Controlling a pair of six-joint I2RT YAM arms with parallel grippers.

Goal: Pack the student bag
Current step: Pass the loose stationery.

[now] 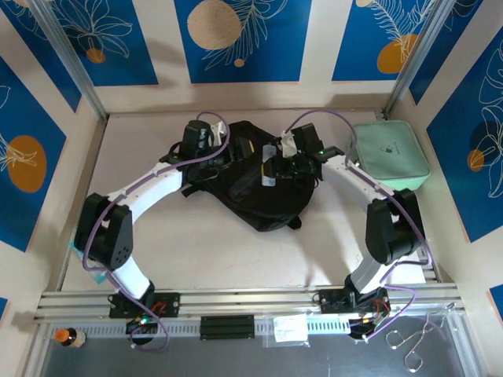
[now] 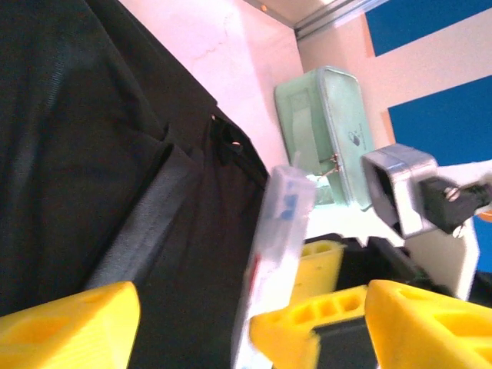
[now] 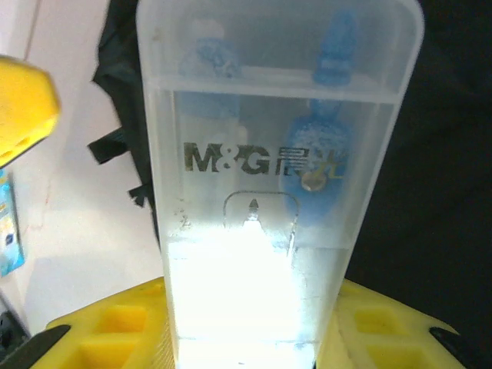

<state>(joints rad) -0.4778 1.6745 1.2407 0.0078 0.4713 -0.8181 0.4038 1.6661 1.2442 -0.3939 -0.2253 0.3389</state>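
Backpack (image 1: 253,192): black, soft, lying flat on the middle of the table (image 1: 204,243). Both arms reach over its upper half. It is well clear of the near rail. Mint-green pouch (image 1: 390,154) sits to its right by the right wall, apart from it.

Right gripper (image 3: 254,346): yellow fingers (image 3: 115,334) clamped on the lower end of a clear plastic case (image 3: 277,177). Case is long, frosted, printed "M&G", with blue shapes inside. It points away from the wrist, above the black fabric (image 3: 450,192). Pale table surface shows to its left. Top view puts the case (image 1: 269,168) over the middle of the backpack.

Left gripper (image 2: 231,338): fingers (image 2: 69,327) spread wide, not gripping anything. It is well above the backpack (image 2: 84,138), at its upper left in the top view (image 1: 214,148). Left wrist view: the case (image 2: 280,223) stands on edge just ahead of the spread fingers, with the pouch (image 2: 327,131) beyond it. Contact between case and fabric: cannot tell.
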